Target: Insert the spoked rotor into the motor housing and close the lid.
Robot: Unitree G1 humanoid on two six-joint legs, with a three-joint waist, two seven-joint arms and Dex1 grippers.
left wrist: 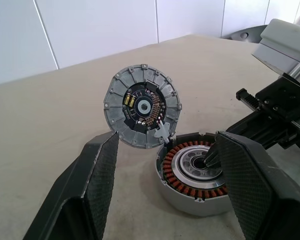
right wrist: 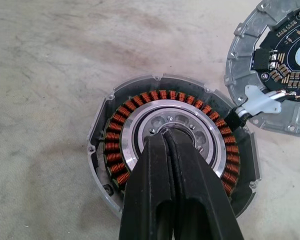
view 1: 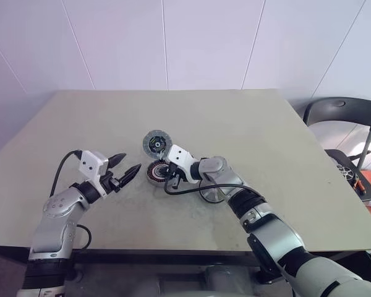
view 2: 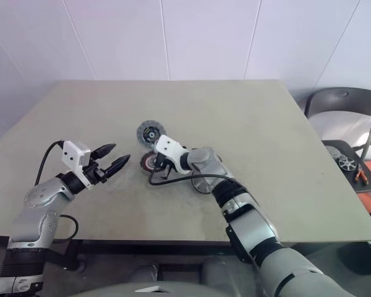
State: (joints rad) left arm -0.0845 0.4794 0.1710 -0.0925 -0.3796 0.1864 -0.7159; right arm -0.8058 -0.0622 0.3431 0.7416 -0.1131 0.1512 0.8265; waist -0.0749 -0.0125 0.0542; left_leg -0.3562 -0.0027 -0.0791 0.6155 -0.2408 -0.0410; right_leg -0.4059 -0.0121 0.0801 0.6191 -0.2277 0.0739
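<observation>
Motor housing sits near table centre, open, copper windings showing, w/ the lid tilted up at its 12 o'clock rim, joined there by a small white tab. R gripper is clenched tight, fingers pressed together, tips down on the housing's silver centre hub, holding nothing. L gripper hovers at the housing's 9 o'clock, fingers spread & empty, pointing at it; spoked rotor lies at the housing's 4 o'clock, partly hidden under the R arm.
</observation>
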